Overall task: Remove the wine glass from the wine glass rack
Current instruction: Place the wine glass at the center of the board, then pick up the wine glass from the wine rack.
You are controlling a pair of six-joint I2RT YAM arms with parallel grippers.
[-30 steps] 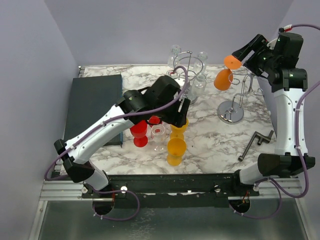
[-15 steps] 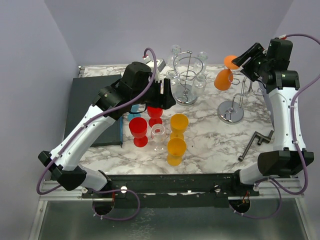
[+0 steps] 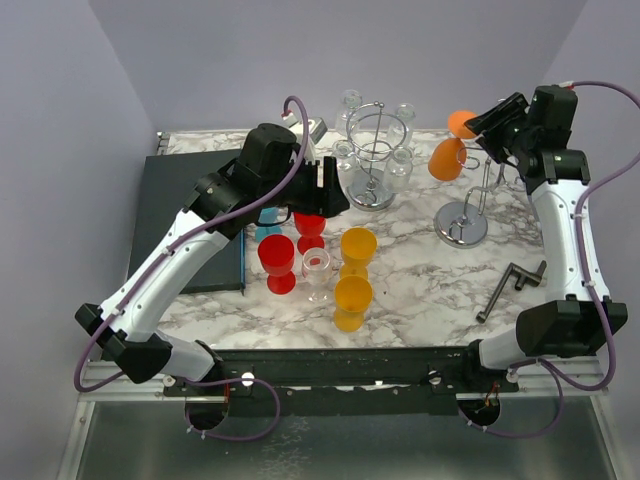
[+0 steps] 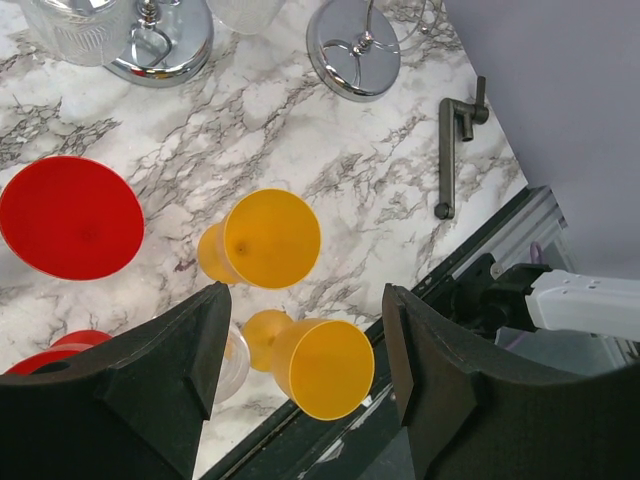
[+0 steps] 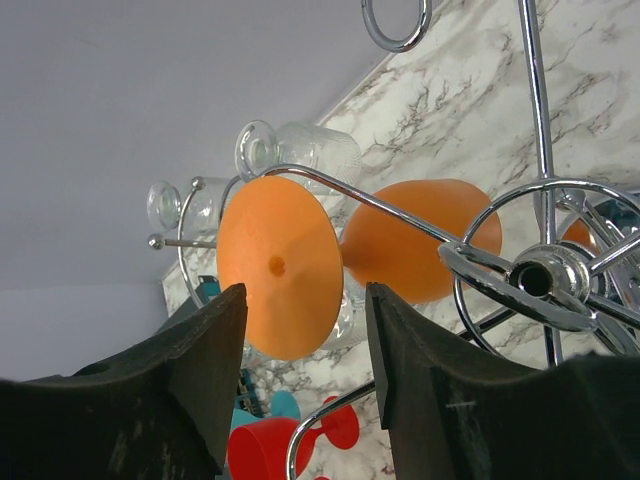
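Your orange wine glass [image 3: 446, 159] hangs bowl-down from a wire arm of the wine glass rack [image 3: 462, 222], at the right rear of the tabletop [image 3: 420, 275]. Your right jaws stand open on either side of its foot. Your left jaws hang open and empty above the yellow glasses [image 4: 270, 238] and a red glass [image 4: 68, 217]

Two racks [image 3: 372, 195] [image 3: 461, 222], two yellow glasses [image 3: 358, 245] [image 3: 352, 295], two red [image 3: 277, 255] [image 3: 310, 225], one orange [image 3: 445, 160] (hanging), perhaps five clear [image 3: 317, 265].

end effector [image 4: 305, 292] jaws apart | yellow cups [image 4: 272, 238] [image 4: 322, 368] beneath | red cup [image 4: 70, 217] left
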